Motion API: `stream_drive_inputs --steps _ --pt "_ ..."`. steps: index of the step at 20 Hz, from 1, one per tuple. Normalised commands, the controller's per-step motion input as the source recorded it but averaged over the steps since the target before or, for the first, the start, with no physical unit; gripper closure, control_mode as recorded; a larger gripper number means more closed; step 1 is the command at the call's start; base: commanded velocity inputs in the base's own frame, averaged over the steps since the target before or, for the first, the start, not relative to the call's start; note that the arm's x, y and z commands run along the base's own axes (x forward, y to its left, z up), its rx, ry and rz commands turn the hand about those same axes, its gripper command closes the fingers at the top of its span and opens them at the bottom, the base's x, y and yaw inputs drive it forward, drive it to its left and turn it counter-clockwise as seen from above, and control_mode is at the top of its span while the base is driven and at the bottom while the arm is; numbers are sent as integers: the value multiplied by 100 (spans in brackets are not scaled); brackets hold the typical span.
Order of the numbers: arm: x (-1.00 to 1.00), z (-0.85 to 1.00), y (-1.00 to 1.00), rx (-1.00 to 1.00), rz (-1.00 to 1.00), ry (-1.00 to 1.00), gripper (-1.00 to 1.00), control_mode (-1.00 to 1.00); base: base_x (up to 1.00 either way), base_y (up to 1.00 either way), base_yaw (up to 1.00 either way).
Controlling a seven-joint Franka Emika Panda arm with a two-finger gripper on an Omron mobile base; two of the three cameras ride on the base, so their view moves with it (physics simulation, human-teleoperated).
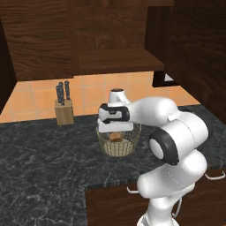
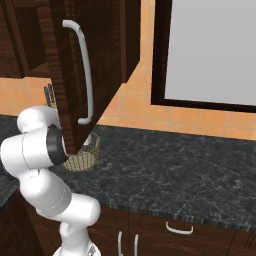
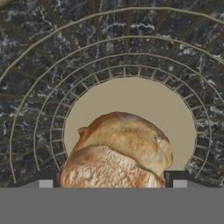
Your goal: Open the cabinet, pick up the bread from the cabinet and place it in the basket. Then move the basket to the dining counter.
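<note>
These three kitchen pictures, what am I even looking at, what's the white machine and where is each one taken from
The white machine is a robot arm with a two-finger gripper. Two pictures come from cameras behind it, to its left and right; the third looks down from its hand. On the black counter stand a wire basket and a knife block. The bread is in the basket, above its bottom, between the fingertips, which press on both its sides, so it is not yet released. The cabinet door above hangs open.

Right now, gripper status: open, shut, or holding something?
Gripper: holding the bread, one jaw either side of it, above the basket's bottom.
</note>
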Motion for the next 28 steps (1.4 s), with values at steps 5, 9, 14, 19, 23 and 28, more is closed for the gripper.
stream_drive_inputs --steps 5,9,14,19,23,28 --pt "18 -14 -8 0 0 -7 100 -100 0 0 0" --pt "5 -7 -14 0 0 -10 100 -100 0 0 0" --pt "0 -1 0 0 0 -3 -100 -100 0 0 0" --pt "0 0 0 0 0 -2 -100 -100 0 0 0" --pt "0 2 0 0 0 0 -100 -100 0 0 0" --pt "0 14 0 0 0 0 -100 -100 0 0 0"
